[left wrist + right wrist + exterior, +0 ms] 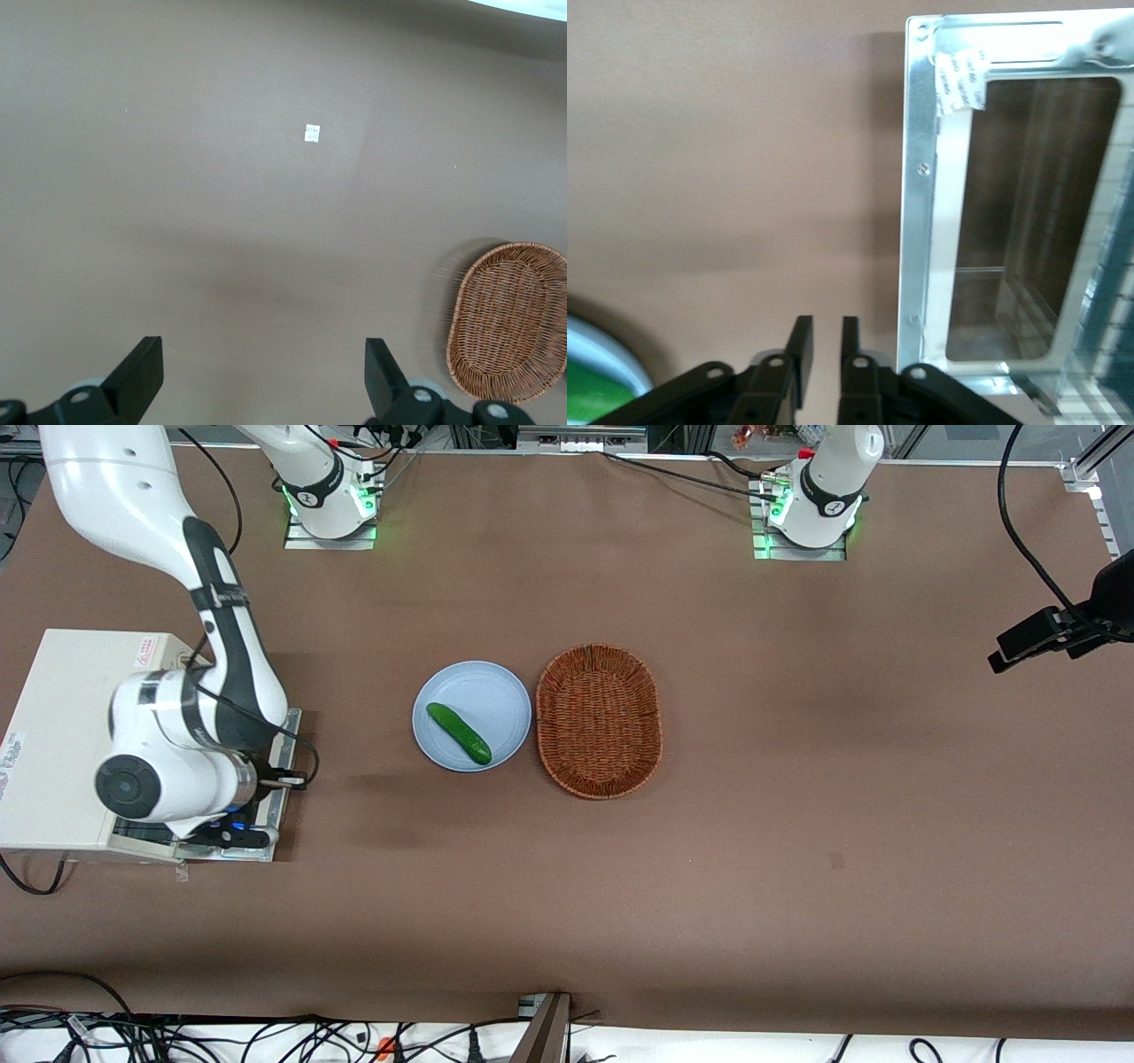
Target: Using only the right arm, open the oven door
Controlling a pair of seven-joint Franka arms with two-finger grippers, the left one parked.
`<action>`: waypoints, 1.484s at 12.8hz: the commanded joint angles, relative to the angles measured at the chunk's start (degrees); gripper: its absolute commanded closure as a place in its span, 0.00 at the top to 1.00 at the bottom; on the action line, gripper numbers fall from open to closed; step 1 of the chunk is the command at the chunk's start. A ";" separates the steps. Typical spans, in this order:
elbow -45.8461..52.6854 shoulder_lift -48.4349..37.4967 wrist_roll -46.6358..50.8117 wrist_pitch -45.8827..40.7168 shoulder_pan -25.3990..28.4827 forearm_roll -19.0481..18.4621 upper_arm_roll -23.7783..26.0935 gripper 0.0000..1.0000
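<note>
Now the oven door (pixel 1010 221) lies folded down flat in front of the oven (pixel 62 735), inner frame up. Beside the door, the end effector (pixel 819 350) hovers, fingers nearly together, holding nothing; retreat upward without snagging.

A brown desk (pixel 797 824) is carrying everything. The oven (pixel 62 735) is sitting on it at the working arm's end, its door (pixel 1010 221) lying folded down flat. A blue plate (pixel 472 715) is resting near the middle, holding a cucumber (pixel 458 732), with a wicker basket (pixel 599 720) lying just beside it. The claw (pixel 819 354) is hovering low over bare desk beside the door, fingers nearly together.
</note>
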 commanded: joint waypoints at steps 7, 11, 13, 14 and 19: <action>-1.26 -19.55 -4.69 -13.48 -0.67 2.25 -2.78 1.00; -2.83 -28.87 -6.01 -18.06 -2.85 2.08 -2.17 1.00; -5.72 -33.44 -6.01 -19.12 -4.88 1.91 -1.55 1.00; -7.40 -35.46 -6.01 -19.04 -5.23 1.73 -1.55 1.00; -9.08 -37.33 -6.01 -19.03 -10.24 1.20 1.52 1.00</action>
